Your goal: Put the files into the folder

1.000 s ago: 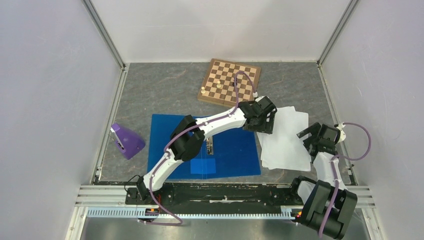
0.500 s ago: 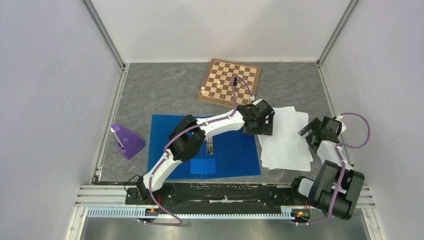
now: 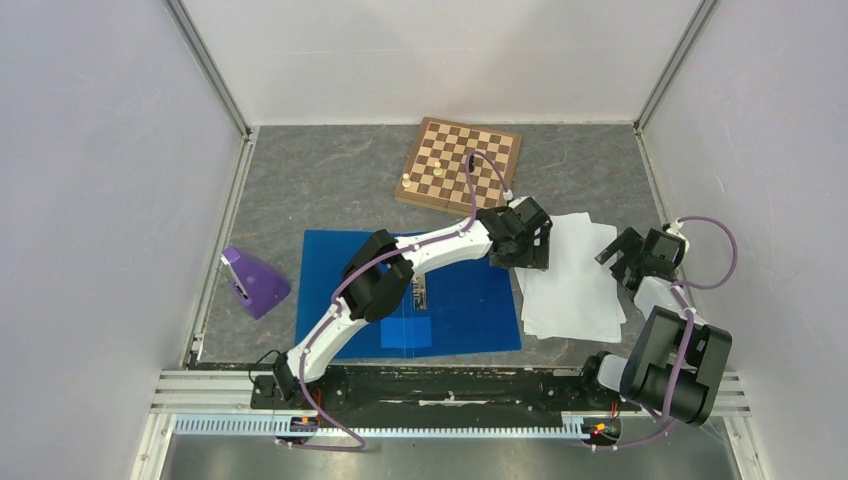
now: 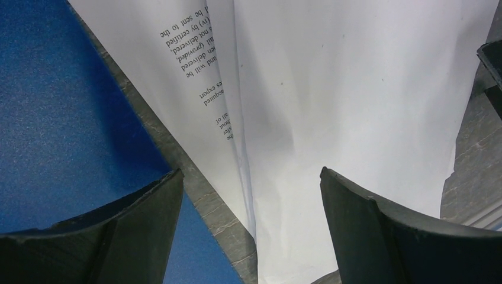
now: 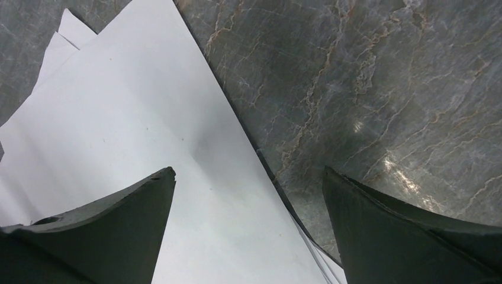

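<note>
The files (image 3: 572, 278) are a loose white paper stack on the grey table, right of the blue folder (image 3: 455, 310), which lies open and flat. My left gripper (image 3: 528, 252) is open over the stack's left edge; in the left wrist view its jaws straddle the paper edge (image 4: 296, 118) and the folder's corner (image 4: 53, 118), and a lower sheet shows some printed text. My right gripper (image 3: 618, 262) is open above the stack's right edge; the right wrist view shows paper (image 5: 148, 148) under the left jaw and bare table under the right.
A wooden chessboard (image 3: 458, 163) with a few pieces lies at the back. A purple object (image 3: 253, 281) sits left of the folder. White walls and metal rails enclose the table; the right rail (image 3: 672, 230) runs close to the right gripper.
The right arm has swung back, bringing its gripper nearer the stack's right edge. The left gripper has shifted slightly at the stack's left edge. The papers have not moved.
</note>
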`<act>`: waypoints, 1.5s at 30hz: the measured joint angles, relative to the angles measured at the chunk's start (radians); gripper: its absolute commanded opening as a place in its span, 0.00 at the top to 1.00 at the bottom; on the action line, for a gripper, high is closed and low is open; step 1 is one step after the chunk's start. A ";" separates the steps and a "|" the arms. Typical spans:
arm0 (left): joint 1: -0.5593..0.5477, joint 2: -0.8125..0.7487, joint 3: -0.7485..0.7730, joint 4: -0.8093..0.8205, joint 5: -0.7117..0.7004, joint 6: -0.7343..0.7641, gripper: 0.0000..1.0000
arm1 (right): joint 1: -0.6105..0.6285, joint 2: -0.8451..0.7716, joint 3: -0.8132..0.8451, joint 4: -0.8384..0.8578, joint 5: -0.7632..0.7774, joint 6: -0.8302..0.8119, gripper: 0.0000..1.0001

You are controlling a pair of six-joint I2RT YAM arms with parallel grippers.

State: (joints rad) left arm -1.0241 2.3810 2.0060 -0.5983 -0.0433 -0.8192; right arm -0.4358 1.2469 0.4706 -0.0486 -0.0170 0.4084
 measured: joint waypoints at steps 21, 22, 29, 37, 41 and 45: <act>-0.003 0.119 0.191 -0.058 0.024 -0.023 0.14 | 0.077 0.029 -0.039 0.153 -0.155 0.002 0.02; -0.003 0.122 0.195 -0.057 0.031 -0.023 0.14 | 0.083 0.029 -0.041 0.159 -0.160 0.003 0.02; 0.004 0.130 0.204 -0.048 0.073 -0.021 0.30 | 0.105 0.029 -0.048 0.175 -0.171 0.014 0.02; 0.007 0.141 0.200 -0.028 0.116 -0.004 0.54 | 0.113 0.029 -0.050 0.183 -0.174 0.017 0.02; 0.011 0.141 0.185 -0.004 0.146 0.006 0.57 | 0.113 0.028 -0.050 0.182 -0.175 0.017 0.02; 0.024 0.141 0.180 0.022 0.190 0.006 0.50 | 0.113 0.028 -0.050 0.182 -0.181 0.017 0.02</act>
State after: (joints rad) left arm -1.0000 2.5221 2.1857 -0.5762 0.1467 -0.8131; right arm -0.3225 1.2751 0.4202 0.1329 -0.1978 0.4255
